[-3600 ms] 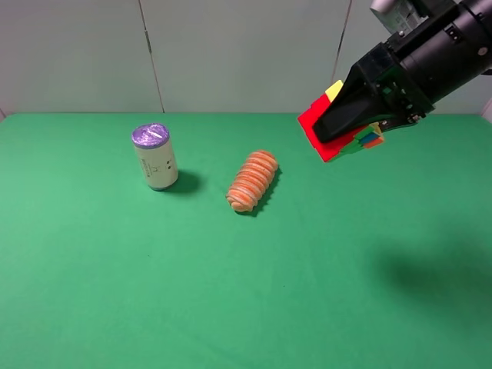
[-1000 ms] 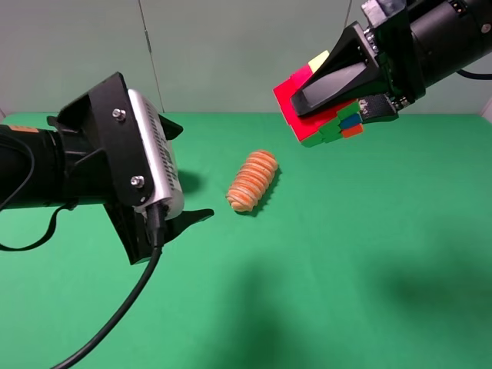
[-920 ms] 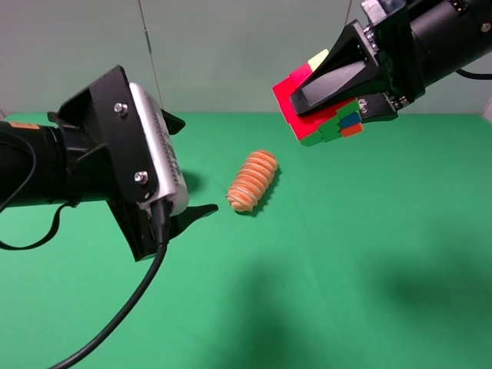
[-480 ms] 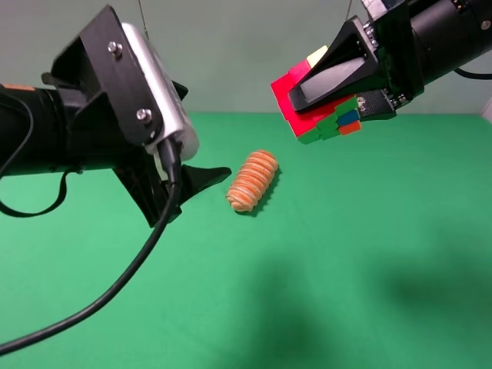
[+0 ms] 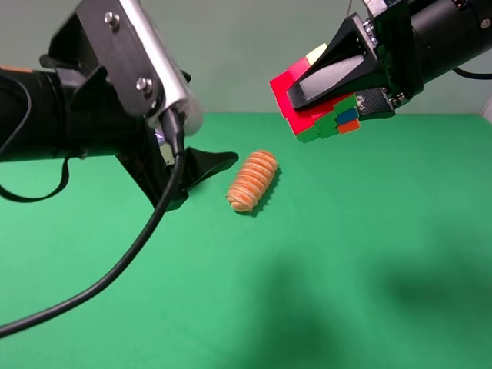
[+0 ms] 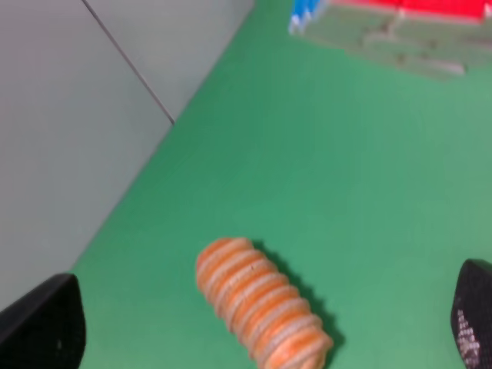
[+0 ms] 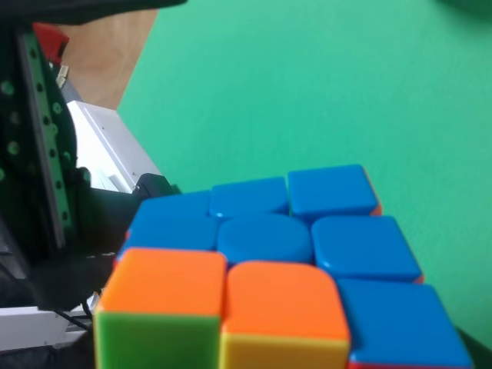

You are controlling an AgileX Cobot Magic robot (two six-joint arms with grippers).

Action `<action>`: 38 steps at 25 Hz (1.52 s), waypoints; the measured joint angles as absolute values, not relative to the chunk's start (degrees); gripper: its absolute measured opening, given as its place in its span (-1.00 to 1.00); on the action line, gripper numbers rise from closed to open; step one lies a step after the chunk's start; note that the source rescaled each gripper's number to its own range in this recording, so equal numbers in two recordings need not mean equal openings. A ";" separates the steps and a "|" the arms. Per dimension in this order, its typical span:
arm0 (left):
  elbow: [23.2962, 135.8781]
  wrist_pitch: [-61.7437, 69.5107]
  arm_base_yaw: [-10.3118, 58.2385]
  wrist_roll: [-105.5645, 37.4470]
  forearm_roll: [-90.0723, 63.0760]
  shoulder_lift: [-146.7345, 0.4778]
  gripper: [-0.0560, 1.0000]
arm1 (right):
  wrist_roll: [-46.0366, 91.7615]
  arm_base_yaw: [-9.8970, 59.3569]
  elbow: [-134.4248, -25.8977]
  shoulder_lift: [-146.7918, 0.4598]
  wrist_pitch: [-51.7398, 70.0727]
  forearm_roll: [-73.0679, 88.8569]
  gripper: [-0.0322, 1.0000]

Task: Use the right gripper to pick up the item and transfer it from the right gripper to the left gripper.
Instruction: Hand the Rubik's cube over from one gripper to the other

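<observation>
Right wrist view alone shows a mostly blue face on the cube the right hand clamps; left hand gapes.

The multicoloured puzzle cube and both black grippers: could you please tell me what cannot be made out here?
- Multicoloured puzzle cube: exterior high, the black right gripper covers part of it; left wrist, blurred and cut by the frame edge.
- Right gripper's fingers: right wrist, mostly hidden behind the cube.
- Black left gripper: left wrist, only fingertips show at the frame edges.

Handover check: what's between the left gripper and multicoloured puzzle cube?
Exterior high view: bare air between left gripper and multicoloured puzzle cube; ribbed orange roll lies lower down.
</observation>
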State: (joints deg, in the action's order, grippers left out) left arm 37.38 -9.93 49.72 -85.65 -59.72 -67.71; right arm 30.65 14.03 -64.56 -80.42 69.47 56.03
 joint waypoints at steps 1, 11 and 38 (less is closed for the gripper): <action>38.02 -9.81 49.72 -85.61 -59.72 -68.44 0.74 | 30.65 14.03 -64.56 -80.42 69.47 56.08 -0.93; 45.61 -7.59 53.69 -85.59 -59.67 -76.89 0.74 | 30.65 14.03 -64.56 -80.42 69.47 56.21 -0.93; 50.30 -7.90 57.63 -84.30 -58.53 -80.19 0.71 | 30.65 20.33 -64.56 -80.42 69.55 55.13 -0.93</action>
